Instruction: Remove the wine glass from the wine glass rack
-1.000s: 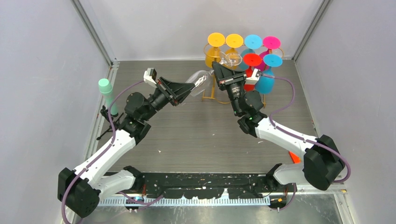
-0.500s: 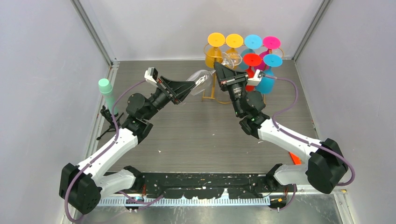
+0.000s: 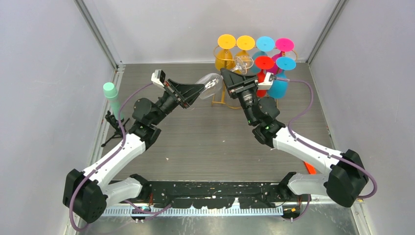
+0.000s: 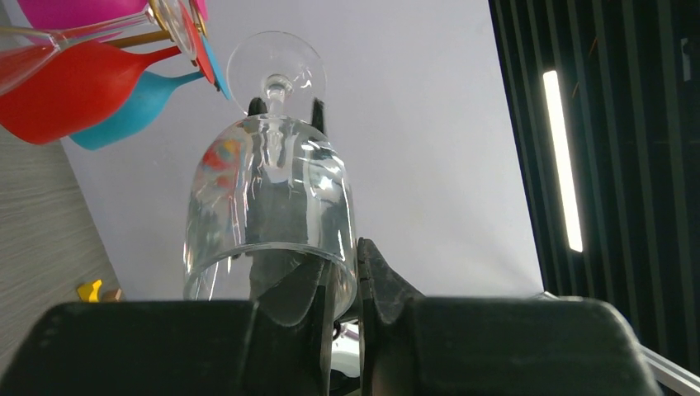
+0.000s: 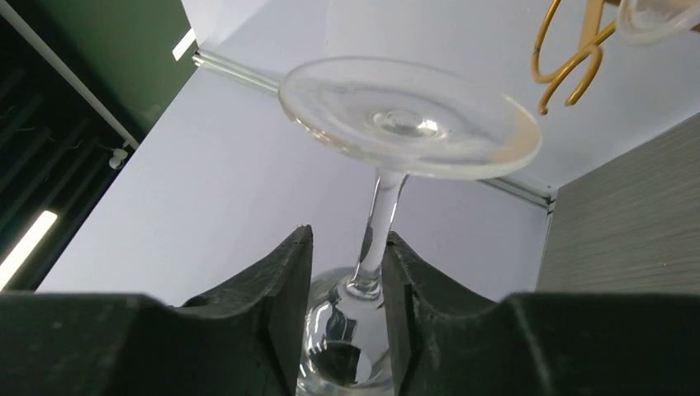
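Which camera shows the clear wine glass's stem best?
Right wrist: the clear wine glass stem stands close-up between the right pincer fingers. Left wrist shows mainly its bowl; top external only a small glint.

- A grey wood-grain table [image 3: 205, 142] sat between pale grey walls [image 3: 44, 73].
- A mint-green cup [image 3: 109, 90] stood at the table's left edge.
- Coloured stemmed glasses clustered feet-up over the table's far edge, right of the middle: two yellow [image 3: 226, 41], two blue [image 3: 265, 43], one pink [image 3: 285, 44] and one red [image 3: 264, 62].
- A small orange piece [image 3: 308, 164] lay near the table's near right corner.
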Available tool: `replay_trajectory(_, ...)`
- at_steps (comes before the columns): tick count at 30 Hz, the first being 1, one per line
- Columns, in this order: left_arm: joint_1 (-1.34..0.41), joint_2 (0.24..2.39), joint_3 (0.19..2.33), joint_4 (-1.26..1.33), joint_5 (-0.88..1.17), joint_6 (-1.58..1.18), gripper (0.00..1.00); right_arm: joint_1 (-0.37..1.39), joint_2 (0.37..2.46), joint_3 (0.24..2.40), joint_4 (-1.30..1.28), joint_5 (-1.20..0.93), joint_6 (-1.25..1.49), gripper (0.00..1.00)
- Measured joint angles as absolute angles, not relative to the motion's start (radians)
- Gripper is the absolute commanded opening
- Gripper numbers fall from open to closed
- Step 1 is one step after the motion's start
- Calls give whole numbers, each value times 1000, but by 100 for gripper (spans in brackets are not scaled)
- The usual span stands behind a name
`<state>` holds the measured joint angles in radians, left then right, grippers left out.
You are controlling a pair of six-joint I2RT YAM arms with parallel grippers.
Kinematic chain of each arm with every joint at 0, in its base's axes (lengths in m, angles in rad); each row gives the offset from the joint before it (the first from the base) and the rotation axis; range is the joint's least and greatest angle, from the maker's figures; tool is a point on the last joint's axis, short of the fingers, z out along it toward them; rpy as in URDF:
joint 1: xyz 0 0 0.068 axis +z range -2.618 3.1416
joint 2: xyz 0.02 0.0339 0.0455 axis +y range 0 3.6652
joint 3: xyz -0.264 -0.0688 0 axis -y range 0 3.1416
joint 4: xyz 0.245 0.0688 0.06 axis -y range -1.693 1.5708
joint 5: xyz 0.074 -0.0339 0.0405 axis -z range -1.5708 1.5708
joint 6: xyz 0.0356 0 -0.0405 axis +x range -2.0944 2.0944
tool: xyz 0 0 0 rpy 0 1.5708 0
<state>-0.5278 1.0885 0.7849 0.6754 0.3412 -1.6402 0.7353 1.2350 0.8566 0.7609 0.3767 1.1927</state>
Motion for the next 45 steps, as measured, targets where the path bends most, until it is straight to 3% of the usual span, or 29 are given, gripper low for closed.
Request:
replay_trajectory(6,-515,1089,785,680,346,-1615,0,750,1196,857,730,347,1154,69)
replay_trajectory(10,-495,1088,787,670,356,-1585,0,750,1182,857,720,337,1145,74)
replay_trajectory(19,-456,1000,888,398,335,-1385,0,750,1122,857,616,336,1110,75)
replay_trajectory(30,-452,899,1221,-218,144,-945,0,750,1029,857,506,366,1035,75)
replay_trajectory(45,-456,1228,1612,-929,17,-450,0,750,987,857,365,407,948,74)
